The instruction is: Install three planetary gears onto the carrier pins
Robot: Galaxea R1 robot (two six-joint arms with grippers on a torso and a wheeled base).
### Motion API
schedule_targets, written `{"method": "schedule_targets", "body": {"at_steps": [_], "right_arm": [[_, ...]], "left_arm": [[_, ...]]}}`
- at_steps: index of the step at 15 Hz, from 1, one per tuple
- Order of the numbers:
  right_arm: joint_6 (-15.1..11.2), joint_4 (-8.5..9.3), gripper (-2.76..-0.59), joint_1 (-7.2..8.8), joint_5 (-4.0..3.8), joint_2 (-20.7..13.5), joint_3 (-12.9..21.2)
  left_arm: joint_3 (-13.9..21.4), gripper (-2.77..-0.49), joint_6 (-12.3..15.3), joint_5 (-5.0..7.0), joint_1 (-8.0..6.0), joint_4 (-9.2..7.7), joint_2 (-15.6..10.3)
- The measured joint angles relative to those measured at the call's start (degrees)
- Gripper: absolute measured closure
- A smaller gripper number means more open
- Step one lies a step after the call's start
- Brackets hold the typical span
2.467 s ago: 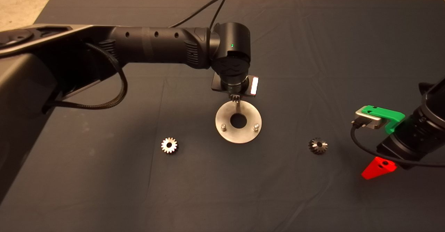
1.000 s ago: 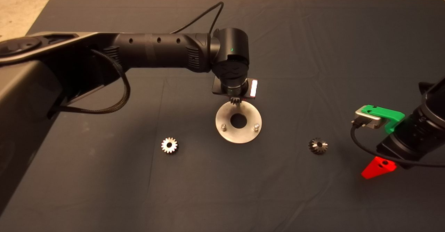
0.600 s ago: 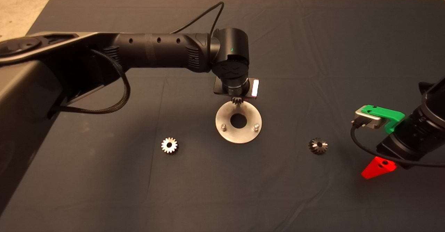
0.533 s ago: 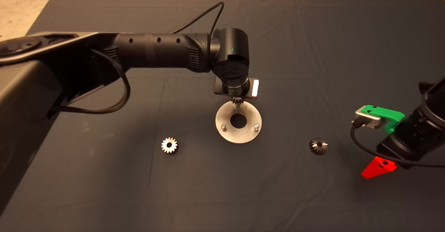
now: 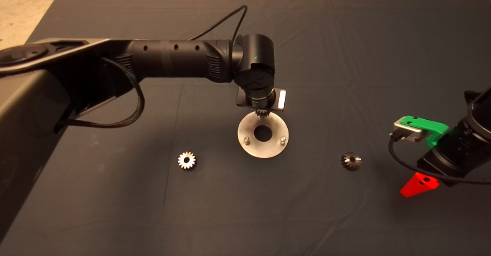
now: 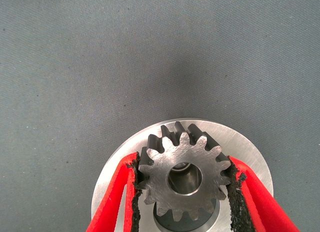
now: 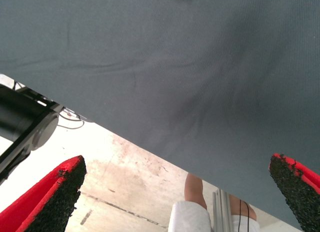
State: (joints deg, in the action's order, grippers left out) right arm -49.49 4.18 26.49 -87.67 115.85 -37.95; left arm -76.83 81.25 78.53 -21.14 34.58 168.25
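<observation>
The tabletop under its dark mat carries everything. My left arm reaches in from the left to the middle, and my right end effector waits at the near right edge, its fingers spread wide with nothing between them.

The disc lies flat at the centre of the mat: polished steel, rigid, probably heavy enough to stay put under a light push, though slick enough to skate on the cloth if I press off-axis. Two carrier pins stand bare on its near side; the third sits at its far edge, under my left end effector.

That end effector is closed on one of the planetary gears, pads biting the tooth tips on opposite sides. In the left wrist view the pin shows through the bore, so the gear looks lined up over it; I cannot tell whether it is seated. The gear is small, hard and dense; I judge the teeth give grip but little contact, so it could twist if squeezed unevenly.

A bright gear lies near left of the disc, a darker gear near right, both flat. I would take each across its teeth, leaving the bore clear.
</observation>
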Motion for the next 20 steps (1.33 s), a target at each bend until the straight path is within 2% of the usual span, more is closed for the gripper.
{"method": "schedule_targets", "body": {"at_steps": [10, 16, 17, 20], "right_arm": [[0.2, -0.07, -2.73, 0.00, -0.02, -0.3, 0.0], [0.2, -0.07, -2.73, 0.00, -0.02, -0.3, 0.0], [0.2, -0.07, -2.73, 0.00, -0.02, -0.3, 0.0], [0.2, -0.07, -2.73, 0.00, -0.02, -0.3, 0.0]], "left_arm": [[0.0, -0.90, -0.3, 0.05, 0.04, 0.00, 0.0], [0.0, -1.05, -0.6, 0.00, 0.04, -0.02, 0.0], [0.0, -1.15, -0.7, -0.01, 0.04, -0.02, 0.0], [0.1, -1.25, -0.7, -0.04, 0.04, -0.02, 0.0]]}}
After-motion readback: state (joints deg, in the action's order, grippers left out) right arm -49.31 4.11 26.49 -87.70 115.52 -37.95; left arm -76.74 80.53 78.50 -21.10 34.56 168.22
